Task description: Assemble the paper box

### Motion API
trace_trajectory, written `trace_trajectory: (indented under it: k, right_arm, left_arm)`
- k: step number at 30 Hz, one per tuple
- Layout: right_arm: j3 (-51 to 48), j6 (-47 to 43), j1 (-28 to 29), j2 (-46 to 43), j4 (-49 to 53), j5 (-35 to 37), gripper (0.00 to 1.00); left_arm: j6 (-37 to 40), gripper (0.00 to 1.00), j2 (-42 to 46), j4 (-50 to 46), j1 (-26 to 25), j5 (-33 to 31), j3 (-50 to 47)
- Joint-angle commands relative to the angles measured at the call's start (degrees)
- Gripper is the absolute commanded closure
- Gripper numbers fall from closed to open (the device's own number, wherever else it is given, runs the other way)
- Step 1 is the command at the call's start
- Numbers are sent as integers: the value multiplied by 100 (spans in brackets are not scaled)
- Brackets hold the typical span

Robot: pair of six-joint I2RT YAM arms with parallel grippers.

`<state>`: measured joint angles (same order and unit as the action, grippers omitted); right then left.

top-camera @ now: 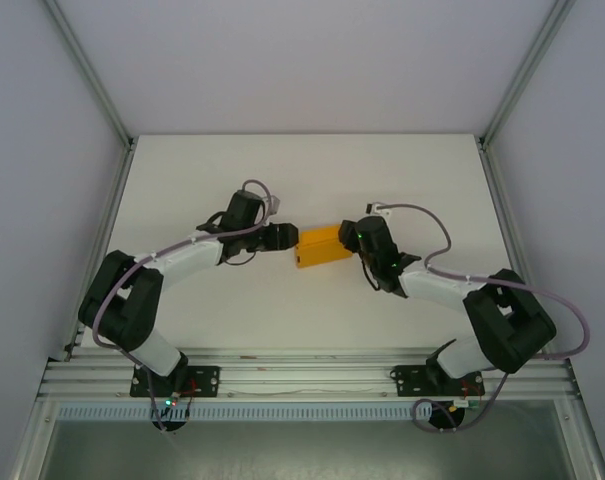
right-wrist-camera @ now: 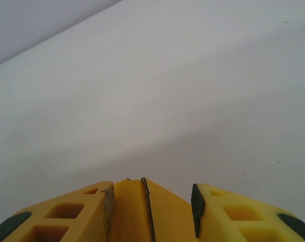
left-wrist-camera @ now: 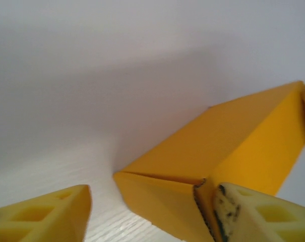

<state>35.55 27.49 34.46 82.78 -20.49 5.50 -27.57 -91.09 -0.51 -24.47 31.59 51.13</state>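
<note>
- Paper box (top-camera: 319,247): folded orange card, resting mid-table (top-camera: 302,180) between the two arms.
- Left gripper (left-wrist-camera: 152,214): jaws parted, straddling the box's near corner; right-hand finger (left-wrist-camera: 258,214) against the card, no firm clamp evident.
- Right gripper (right-wrist-camera: 152,212): jaws partly closed around a card edge; firm grip cannot be confirmed.

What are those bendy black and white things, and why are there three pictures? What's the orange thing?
They are two robot arms bolted to a white table. One picture looks down from above. The other two come from small cameras on each arm's wrist, so you see its yellow fingers up close. The orange thing is a paper box the arms are putting together. It sits between them. The left gripper has its jaws apart, one finger touching the box's end. The right gripper has a box flap standing between its jaws; I can't tell whether it is squeezing.
</note>
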Motion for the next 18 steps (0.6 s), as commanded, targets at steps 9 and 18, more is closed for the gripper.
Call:
trace_trajectory:
  k: [9,18]
  right_arm:
    - [-1212,757,22,525,-460,-719,87]
    - [-984,729,17,144,-47,-615,91]
  left_arm:
    - [-215,70,-572,851,-48,558,-961]
    - [-25,69,-327,713,-56,469,-701]
